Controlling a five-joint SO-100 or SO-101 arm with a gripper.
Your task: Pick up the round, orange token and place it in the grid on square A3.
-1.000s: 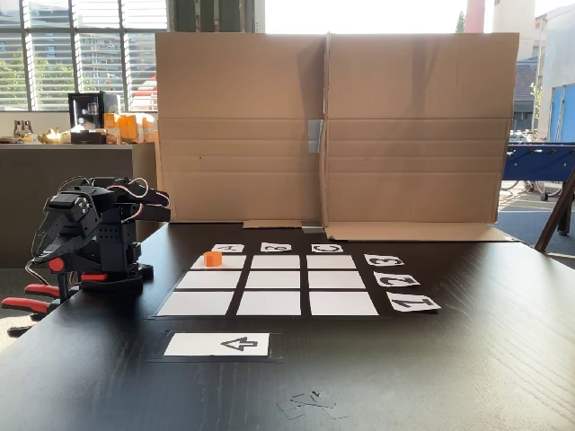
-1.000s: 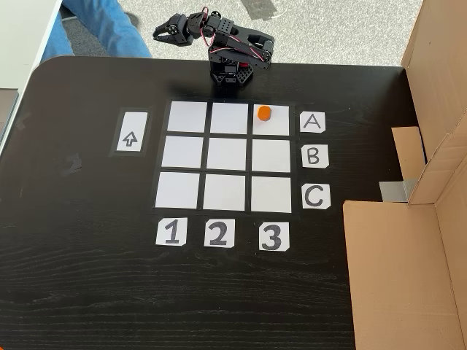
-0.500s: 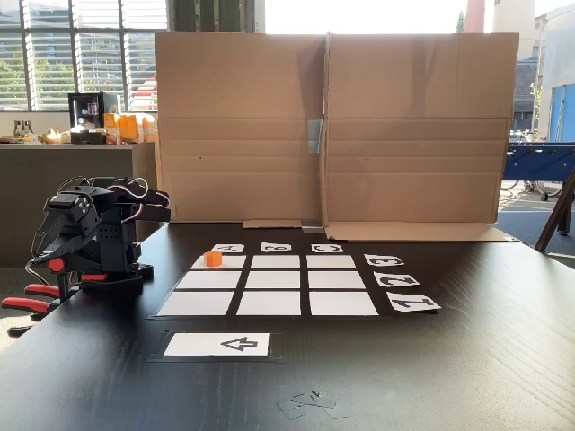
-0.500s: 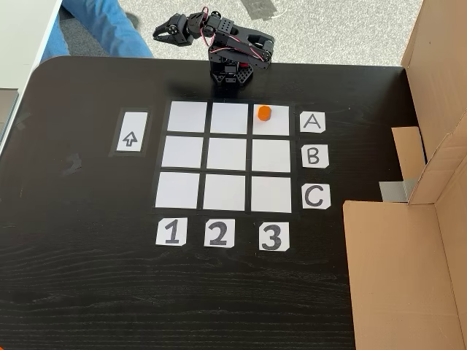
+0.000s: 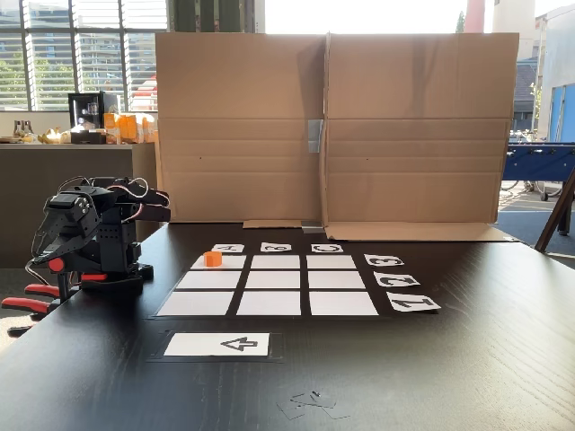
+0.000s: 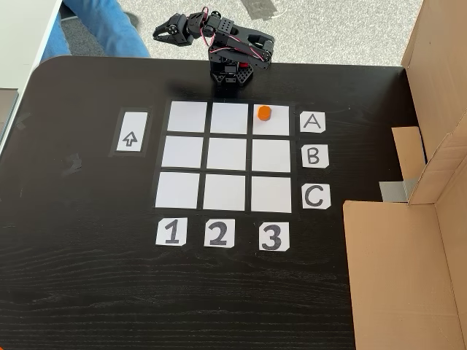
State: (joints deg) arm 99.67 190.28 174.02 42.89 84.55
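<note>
The black wooden table [image 6: 87, 292] carries the three-by-three grid of white paper cells [image 6: 227, 155]. The small bright orange cylindrical token [image 6: 264, 112] sits on the grid's corner cell, square A3 [image 6: 272, 124], beside the A tag [image 6: 311, 122]. It lies near the cell's upper edge, so a nudge could push it off. The folded black arm's gripper [image 6: 162, 30] hangs beyond the grid, holding nothing; I cannot tell its opening.

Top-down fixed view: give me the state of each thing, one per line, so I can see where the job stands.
token: resting upright on square A3, near its upper left corner, free of the claw.
grid: flat, other eight cells bare.
claw: folded back beyond the table edge, holding nothing; open or shut unclear.
arrow card: flat, left of grid.
</note>
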